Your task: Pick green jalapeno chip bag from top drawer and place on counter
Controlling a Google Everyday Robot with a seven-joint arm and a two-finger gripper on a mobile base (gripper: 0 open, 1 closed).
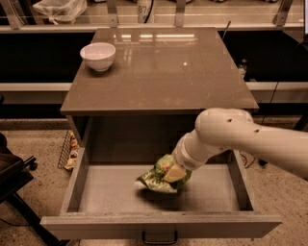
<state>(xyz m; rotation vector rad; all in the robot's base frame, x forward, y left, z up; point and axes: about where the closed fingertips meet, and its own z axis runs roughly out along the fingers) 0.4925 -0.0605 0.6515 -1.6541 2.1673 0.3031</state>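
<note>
The green jalapeno chip bag (156, 178) is a crumpled light-green foil bag inside the open top drawer (159, 226), near the middle of its floor. My gripper (174, 173) reaches down into the drawer from the right on the white arm (240, 137). It is shut on the bag's right upper side and holds it slightly raised, with a shadow beneath it. The near finger shows plainly against the foil. The glossy grey-brown counter (163, 67) lies above and behind the drawer.
A white bowl (98, 55) stands at the counter's back left corner. A wire basket (67, 149) sits on the floor left of the cabinet. A dark chair (12, 178) is at the left edge. A plastic bag (60, 9) lies on the far shelf.
</note>
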